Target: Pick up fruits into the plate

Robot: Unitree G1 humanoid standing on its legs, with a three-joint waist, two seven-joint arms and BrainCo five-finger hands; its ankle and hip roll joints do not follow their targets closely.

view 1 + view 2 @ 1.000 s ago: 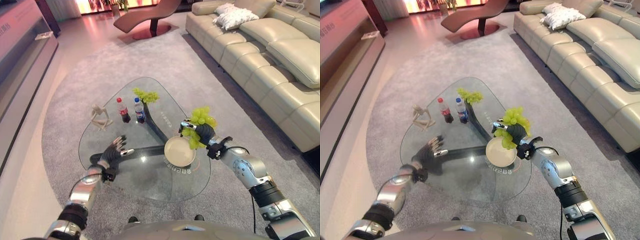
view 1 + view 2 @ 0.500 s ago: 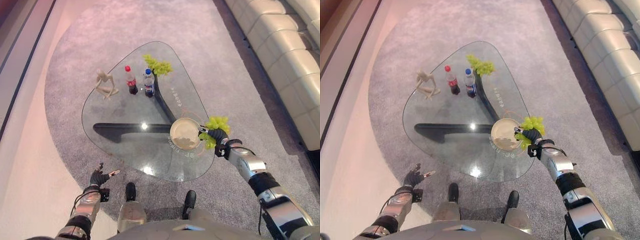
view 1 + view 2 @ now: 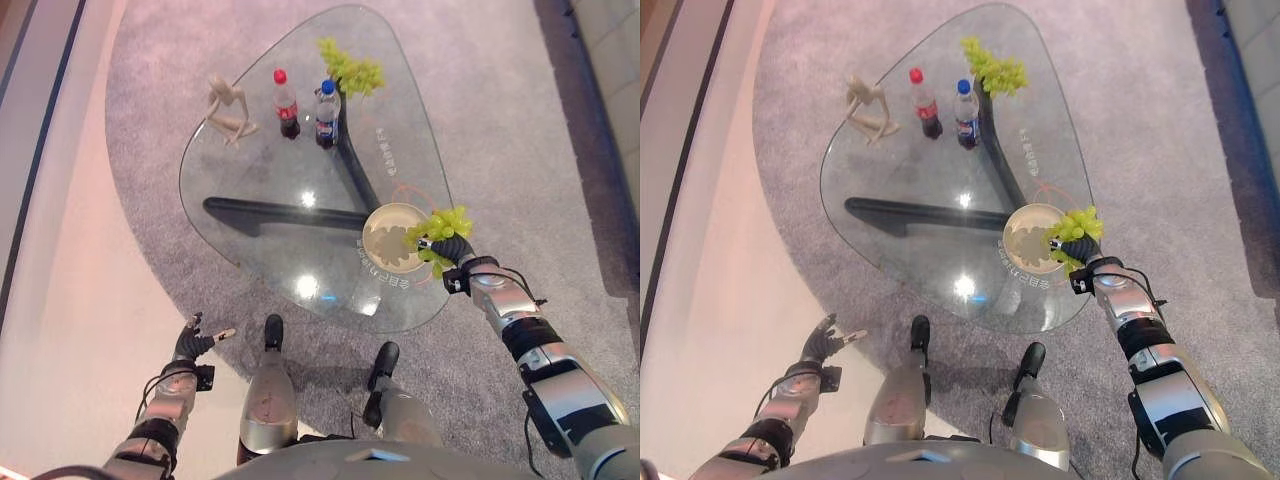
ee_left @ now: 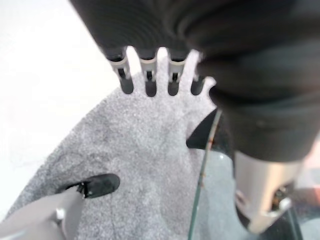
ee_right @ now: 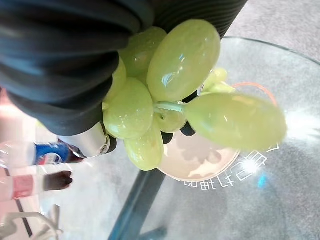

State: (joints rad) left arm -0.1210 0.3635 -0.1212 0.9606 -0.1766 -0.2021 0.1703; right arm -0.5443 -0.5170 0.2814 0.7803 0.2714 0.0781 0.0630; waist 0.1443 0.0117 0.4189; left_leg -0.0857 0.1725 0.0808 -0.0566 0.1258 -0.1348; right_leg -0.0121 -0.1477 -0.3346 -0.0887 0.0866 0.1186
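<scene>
— While my right hand (image 3: pixel 447 247) stays clenched on the grapes (image 3: pixel 442 224), they've reached the plate's (image 3: pixel 388 238) three-o'clock rim.
— Left hand (image 3: pixel 190 342)?
— Dropped off the table (image 3: pixel 260 160), fingers relaxed. Release looks next.

Worktop (image 3: pixel 300 250): you have a rounded triangular glass top on a dark frame, standing on a grey rug (image 3: pixel 150 90).
Far end: a bunch of green grapes (image 3: pixel 352 70), two bottles (image 3: pixel 305 103) side by side, a pale figurine (image 3: pixel 228 107).
Near right corner: a cream plate (image 3: pixel 390 242).
</scene>
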